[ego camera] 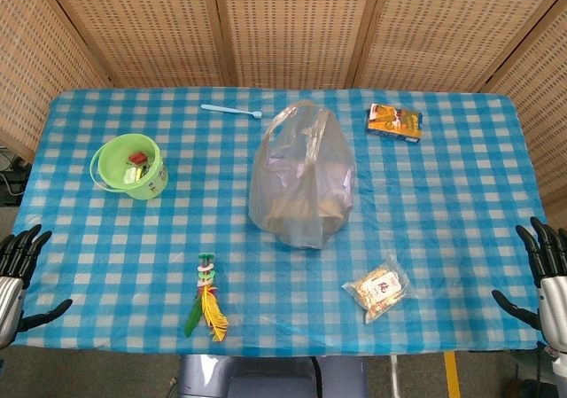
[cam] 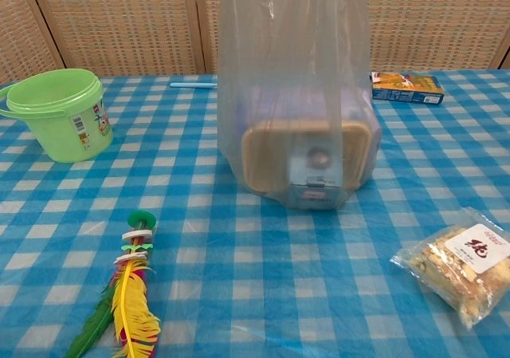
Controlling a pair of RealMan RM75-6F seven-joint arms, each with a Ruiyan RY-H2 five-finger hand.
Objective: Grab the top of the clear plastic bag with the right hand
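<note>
Clear plastic bag (ego camera: 303,178) upright mid-table, tan box (cam: 309,157) inside plain only from the chest; right hand (ego camera: 542,274) and left hand (ego camera: 19,269) at table edges, fingers spread, empty, head view only

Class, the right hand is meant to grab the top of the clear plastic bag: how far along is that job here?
Nothing looks done yet. The clear plastic bag stands untouched mid-table, a box inside it. The right hand is open at the table's edge, holding nothing, as is the left hand. Left: reach to the bag's top and close on it.

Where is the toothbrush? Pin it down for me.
The light blue toothbrush lies at the table's far edge in the head view, between the green bucket and the clear plastic bag.
</note>
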